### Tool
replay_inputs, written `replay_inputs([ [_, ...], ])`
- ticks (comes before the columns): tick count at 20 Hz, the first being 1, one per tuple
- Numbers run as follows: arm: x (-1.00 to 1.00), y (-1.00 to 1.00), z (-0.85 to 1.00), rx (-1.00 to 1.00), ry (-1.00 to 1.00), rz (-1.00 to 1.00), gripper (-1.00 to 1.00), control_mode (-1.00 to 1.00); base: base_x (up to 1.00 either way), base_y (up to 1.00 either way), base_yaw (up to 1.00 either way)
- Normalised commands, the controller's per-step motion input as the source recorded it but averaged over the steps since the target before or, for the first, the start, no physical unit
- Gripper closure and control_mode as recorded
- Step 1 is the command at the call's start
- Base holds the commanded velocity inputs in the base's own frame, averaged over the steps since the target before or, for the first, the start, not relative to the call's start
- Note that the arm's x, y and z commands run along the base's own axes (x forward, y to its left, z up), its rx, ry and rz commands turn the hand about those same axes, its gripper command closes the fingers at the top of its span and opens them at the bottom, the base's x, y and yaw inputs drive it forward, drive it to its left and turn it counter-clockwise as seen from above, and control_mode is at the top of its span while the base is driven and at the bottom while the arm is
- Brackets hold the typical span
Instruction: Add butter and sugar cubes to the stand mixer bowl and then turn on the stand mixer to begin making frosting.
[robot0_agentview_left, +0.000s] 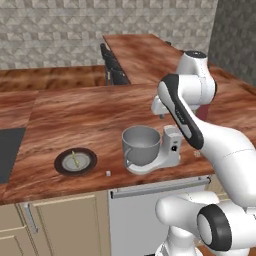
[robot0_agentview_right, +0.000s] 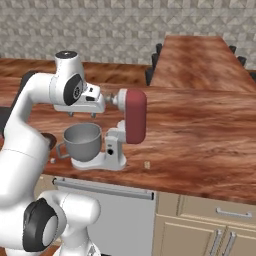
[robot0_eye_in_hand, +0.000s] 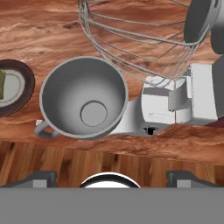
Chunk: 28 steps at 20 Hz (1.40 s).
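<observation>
The stand mixer (robot0_agentview_right: 117, 150) stands near the counter's front edge, its dark red head (robot0_agentview_right: 135, 116) tilted up and its wire whisk (robot0_eye_in_hand: 140, 39) raised clear. The grey stand mixer bowl (robot0_agentview_left: 141, 144) (robot0_eye_in_hand: 83, 98) (robot0_agentview_right: 82, 140) sits on the base, empty, handle toward the front. My gripper (robot0_agentview_right: 82, 114) (robot0_agentview_left: 161, 115) (robot0_eye_in_hand: 111, 177) hangs open above the bowl, holding nothing. The butter (robot0_agentview_left: 75, 158) (robot0_eye_in_hand: 2, 83), a slim yellow stick, lies on a dark round plate (robot0_agentview_left: 87, 167) left of the bowl. A tiny white sugar cube (robot0_agentview_left: 108, 173) (robot0_agentview_right: 52, 160) rests on the counter between plate and bowl.
A small tan cube (robot0_agentview_right: 147, 164) (robot0_agentview_left: 197, 154) lies on the counter right of the mixer. A dark cooktop (robot0_agentview_left: 7, 150) is set in the counter at far left. A second wooden counter (robot0_agentview_left: 145, 55) runs back behind, with dark stools (robot0_agentview_left: 112, 67) beside it.
</observation>
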Motion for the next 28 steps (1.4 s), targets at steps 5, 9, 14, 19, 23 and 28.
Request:
replay_inputs([
  [5,0.00,0.00,0.00,0.00,0.00,0.00,-1.00,1.00,0.02,-0.34,0.00],
  [9,0.00,0.00,0.00,0.00,0.00,0.00,-1.00,1.00,0.00,-0.29,0.00],
  [14,0.02,-0.25,0.00,0.05,0.00,0.00,-1.00,-1.00,0.00,-0.05,0.00],
  [19,0.03,-0.78,0.00,0.15,-0.01,0.02,-1.00,-1.00,0.00,0.00,0.00],
  [23,0.00,-0.97,0.00,0.19,-0.01,0.06,-1.00,-1.00,0.00,0.00,0.00],
  [28,0.00,-0.94,-0.13,0.09,-0.02,0.06,-1.00,-1.00,0.00,0.00,0.00],
])
